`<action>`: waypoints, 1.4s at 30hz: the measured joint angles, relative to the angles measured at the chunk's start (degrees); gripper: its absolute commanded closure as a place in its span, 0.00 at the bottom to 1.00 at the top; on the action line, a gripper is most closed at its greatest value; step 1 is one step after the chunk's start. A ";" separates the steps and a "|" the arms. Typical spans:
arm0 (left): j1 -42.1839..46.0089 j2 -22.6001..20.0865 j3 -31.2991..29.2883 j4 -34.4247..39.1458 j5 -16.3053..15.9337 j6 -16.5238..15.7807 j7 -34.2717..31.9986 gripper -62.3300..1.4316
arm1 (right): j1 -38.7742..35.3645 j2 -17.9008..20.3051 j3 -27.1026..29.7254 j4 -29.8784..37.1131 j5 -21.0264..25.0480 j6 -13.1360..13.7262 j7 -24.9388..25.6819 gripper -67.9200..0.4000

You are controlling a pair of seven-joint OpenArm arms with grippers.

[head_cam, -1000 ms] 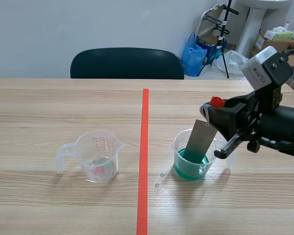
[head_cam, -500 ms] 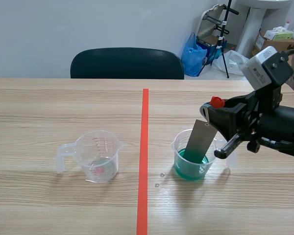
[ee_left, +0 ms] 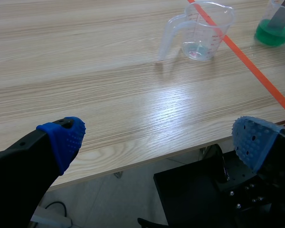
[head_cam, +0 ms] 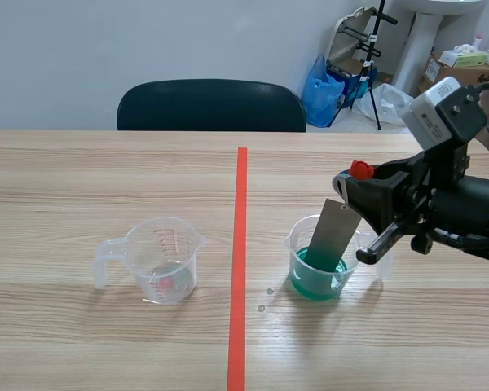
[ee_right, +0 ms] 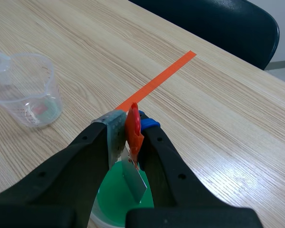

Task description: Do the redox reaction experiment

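The wooden table (head_cam: 106, 163) carries an orange-red tape line from twelve to six o'clock, and a dark chair (head_cam: 212, 104) stands behind it at twelve. My left gripper (ee_left: 157, 137) hangs at the table's near edge with its blue pads spread wide and nothing between them. My right gripper (ee_right: 132, 124) comes in from three o'clock, pressed tight on an orange-red clip (head_cam: 359, 169). The clear measuring cup (head_cam: 163, 259) stands at nine o'clock of the tape line, handle pointing to nine. Well apart from it, at three o'clock of the line, is the beaker (head_cam: 303, 244) of green liquid (head_cam: 318, 285). The clip pinches the top of a grey metal strip (head_cam: 334, 232) – the strip leans toward one o'clock, its lower end down in the green liquid, its upper end just under my right fingers.
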 measured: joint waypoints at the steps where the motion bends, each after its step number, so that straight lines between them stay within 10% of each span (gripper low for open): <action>1: 0.00 0.00 0.00 0.00 0.00 0.00 0.00 0.00 | 0.00 0.00 0.00 0.00 0.00 0.00 0.00 0.97; 42: 0.00 0.00 0.00 0.00 0.00 0.00 -1.88 0.00 | 0.00 0.00 0.00 0.00 0.00 0.00 0.00 0.97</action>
